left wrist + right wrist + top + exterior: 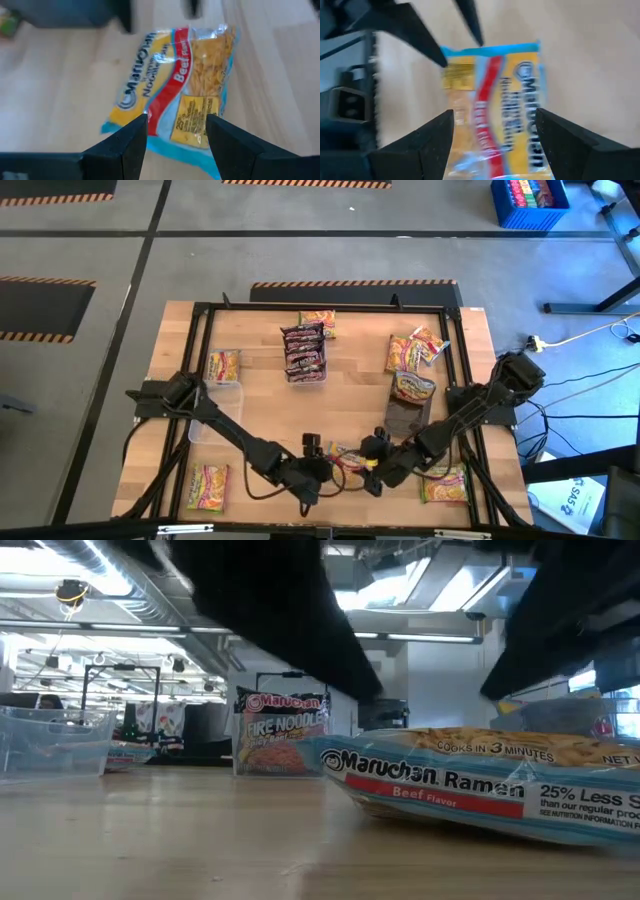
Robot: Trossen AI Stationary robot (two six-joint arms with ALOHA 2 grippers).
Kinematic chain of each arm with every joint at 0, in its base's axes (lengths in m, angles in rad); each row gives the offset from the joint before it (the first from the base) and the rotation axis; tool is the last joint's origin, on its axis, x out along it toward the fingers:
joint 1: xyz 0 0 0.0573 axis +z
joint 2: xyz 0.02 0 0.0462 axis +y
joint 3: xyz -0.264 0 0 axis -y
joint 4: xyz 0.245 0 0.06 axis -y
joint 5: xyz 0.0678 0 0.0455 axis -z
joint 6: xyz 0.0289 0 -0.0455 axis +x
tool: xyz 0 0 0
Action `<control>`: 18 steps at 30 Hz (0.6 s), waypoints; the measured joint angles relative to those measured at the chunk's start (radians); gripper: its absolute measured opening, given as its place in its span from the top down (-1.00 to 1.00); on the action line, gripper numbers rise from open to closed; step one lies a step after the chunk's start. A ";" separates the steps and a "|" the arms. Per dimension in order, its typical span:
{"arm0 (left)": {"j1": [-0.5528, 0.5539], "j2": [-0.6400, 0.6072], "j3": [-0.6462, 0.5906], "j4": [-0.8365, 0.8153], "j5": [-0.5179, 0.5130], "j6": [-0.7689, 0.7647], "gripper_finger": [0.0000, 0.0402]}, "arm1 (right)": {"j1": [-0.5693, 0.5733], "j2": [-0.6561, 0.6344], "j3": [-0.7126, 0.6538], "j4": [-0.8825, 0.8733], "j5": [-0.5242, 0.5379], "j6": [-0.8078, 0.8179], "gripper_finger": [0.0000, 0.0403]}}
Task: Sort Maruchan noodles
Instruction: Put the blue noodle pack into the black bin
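A light blue Maruchan Ramen packet (480,780) is lying nearest the low camera, filling the right half of that frame and resting flat on the wooden table (150,840); behind it, at centre, a dark Fire Noodle packet (285,732) is standing upright, and a clear bin (50,740) is sitting at the left edge, while dark arm parts are hanging from the top of the frame. In the high view, the left gripper (318,470) and the right gripper (372,465) are meeting at the lower centre of the frame, both pointing at that same packet (347,455) lying between them. A stack of dark maroon packets (304,352) is sitting at upper centre with a yellow packet (319,321) just behind it, yellow packets (414,350) are clustering at upper right, and single ones are lying at left (223,365), lower left (207,485) and lower right (445,483). In the left wrist view, the fingers (125,145) are standing apart at the bottom of the frame, released, with the blue-edged packet (180,90) lying beyond them on the wood. In the right wrist view, the fingers (425,145) are likewise spread wide, holding nothing, the packet (495,110) lying between and beyond them.
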 joint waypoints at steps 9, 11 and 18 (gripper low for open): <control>0.051 0.007 0.000 -0.101 0.138 -0.009 0.03 | -0.072 0.001 -0.025 -0.012 -0.004 -0.015 -0.31; 0.059 0.007 0.001 -0.178 0.141 -0.017 0.03 | -0.072 0.001 -0.025 -0.013 0.000 -0.033 -0.31; 0.088 -0.015 0.001 -0.287 0.140 -0.042 0.03 | -0.078 0.001 -0.025 -0.009 0.001 -0.037 -0.31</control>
